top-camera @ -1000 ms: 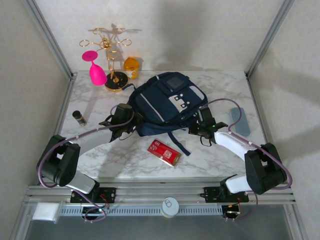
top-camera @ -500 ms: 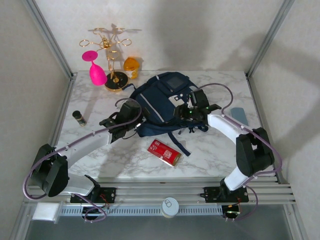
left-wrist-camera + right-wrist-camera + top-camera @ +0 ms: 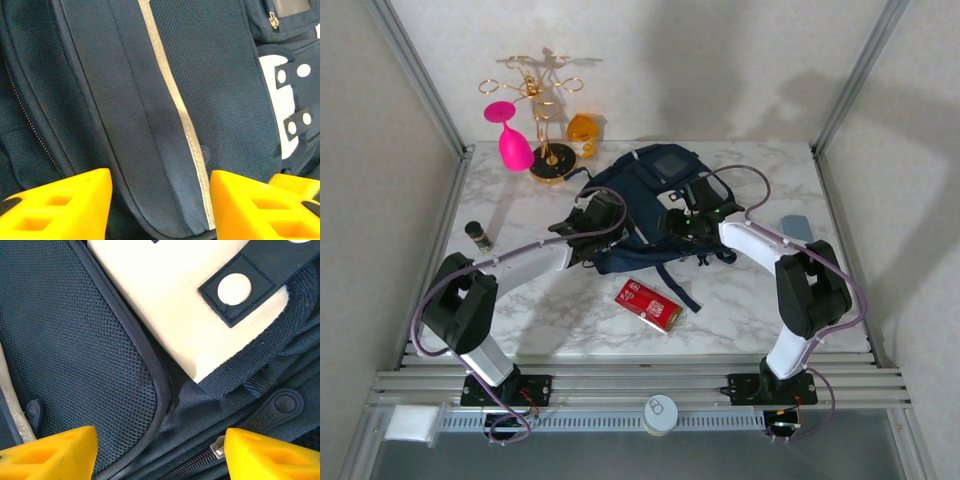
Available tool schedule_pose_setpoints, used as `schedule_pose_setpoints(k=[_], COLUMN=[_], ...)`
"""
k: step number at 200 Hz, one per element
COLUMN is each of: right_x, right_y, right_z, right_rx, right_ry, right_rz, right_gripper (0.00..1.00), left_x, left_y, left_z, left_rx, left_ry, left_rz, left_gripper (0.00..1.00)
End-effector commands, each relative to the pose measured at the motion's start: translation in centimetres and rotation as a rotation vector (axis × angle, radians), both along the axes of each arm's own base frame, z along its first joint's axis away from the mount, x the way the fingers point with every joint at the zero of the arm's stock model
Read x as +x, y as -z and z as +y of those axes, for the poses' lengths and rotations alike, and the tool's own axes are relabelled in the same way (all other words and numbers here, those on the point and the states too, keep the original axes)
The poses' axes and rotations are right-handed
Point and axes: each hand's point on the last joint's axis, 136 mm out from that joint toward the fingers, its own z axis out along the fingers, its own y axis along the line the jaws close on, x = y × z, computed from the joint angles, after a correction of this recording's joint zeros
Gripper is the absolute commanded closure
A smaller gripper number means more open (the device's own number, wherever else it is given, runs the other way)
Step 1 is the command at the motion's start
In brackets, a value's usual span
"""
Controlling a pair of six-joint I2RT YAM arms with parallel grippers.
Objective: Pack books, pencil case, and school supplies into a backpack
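The navy backpack (image 3: 660,170) lies flat in the middle of the table, front up. My left gripper (image 3: 603,216) hovers over its left side, open; in the left wrist view its yellow fingers (image 3: 55,205) stand apart over the pale stripe (image 3: 172,95). My right gripper (image 3: 684,222) is over the front pocket, open, with a zipper pull (image 3: 218,447) by its right finger (image 3: 272,455) and a white patch (image 3: 185,300) above. The red box (image 3: 648,304) lies in front of the backpack. The grey-blue pencil case (image 3: 797,227) lies at the right, partly behind my right arm. The books are out of view.
A short black cylinder (image 3: 477,235) stands at the left edge. A gold rack (image 3: 544,140), a pink glass (image 3: 510,140) and an orange glass (image 3: 582,130) stand at the back left. Backpack straps (image 3: 678,285) trail toward the red box.
My right gripper has opened and swung from the backpack's right edge onto its front. My left gripper has slid right onto the backpack's left side and opened wider.
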Motion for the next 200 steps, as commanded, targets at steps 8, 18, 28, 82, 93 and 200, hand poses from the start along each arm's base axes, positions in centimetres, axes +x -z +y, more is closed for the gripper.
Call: schedule_pose_setpoints(k=[8, 18, 28, 82, 93, 200], right_x=[1.1, 1.3, 1.5, 2.7, 2.4, 4.5], right_y=[-0.2, -0.4, -0.6, -2.6, -2.0, -0.4], right_z=[1.3, 2.0, 2.3, -1.8, -2.6, -1.1], right_rx=[0.063, 0.088, 0.094, -0.009, -0.044, 0.074], right_ry=[0.007, -0.008, -0.020, 0.067, 0.091, 0.123], right_rz=[-0.017, -0.026, -0.037, -0.103, -0.076, -0.052], right_gripper=[0.32, 0.33, 0.34, 0.38, 0.39, 0.44], left_x=[-0.9, -1.4, -2.0, -4.3, -4.2, -3.0], left_y=[1.4, 2.1, 2.7, 6.0, 6.2, 6.0], left_z=[0.7, 1.1, 1.6, 3.2, 3.2, 2.8], left_rx=[-0.012, -0.011, -0.012, 0.032, 0.038, 0.027], left_ry=[-0.021, -0.032, -0.046, -0.049, -0.044, -0.033], left_rz=[0.010, 0.022, 0.032, 0.063, 0.061, 0.037], left_gripper=[0.47, 0.47, 0.47, 0.47, 0.47, 0.47])
